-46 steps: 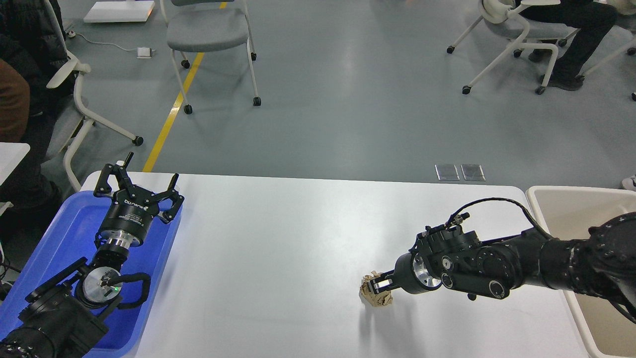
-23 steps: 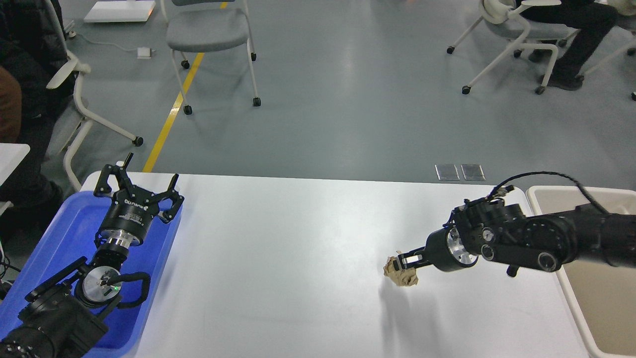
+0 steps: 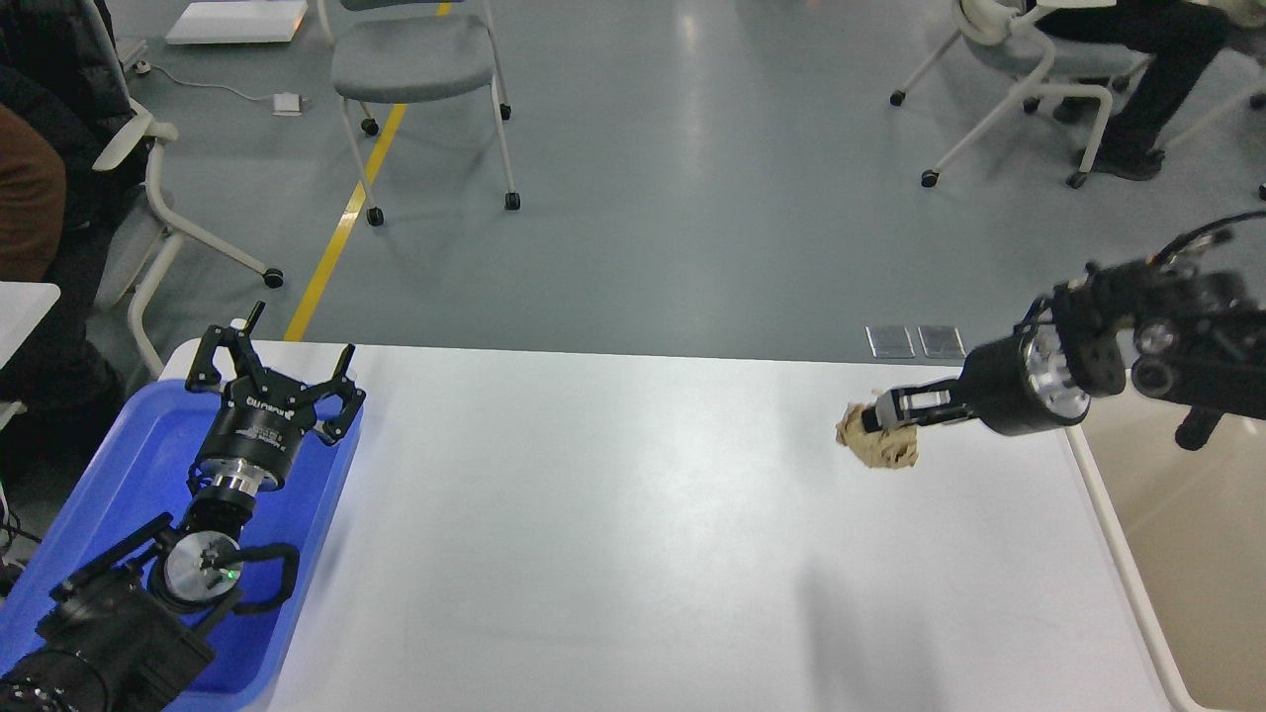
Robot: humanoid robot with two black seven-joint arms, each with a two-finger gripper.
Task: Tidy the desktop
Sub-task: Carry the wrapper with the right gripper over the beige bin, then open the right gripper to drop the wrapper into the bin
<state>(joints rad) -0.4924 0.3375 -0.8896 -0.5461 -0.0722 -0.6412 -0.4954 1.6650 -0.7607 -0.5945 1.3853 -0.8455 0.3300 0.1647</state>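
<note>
I am holding a crumpled tan paper ball [image 3: 878, 442] clenched in my right gripper [image 3: 883, 415], lifted above the right side of the glossy white rectangular desktop [image 3: 633, 534], near the beige bin [image 3: 1202, 554]. My left gripper [image 3: 272, 361] is hovering with fingers spread over the blue plastic tray [image 3: 119, 475].
</note>
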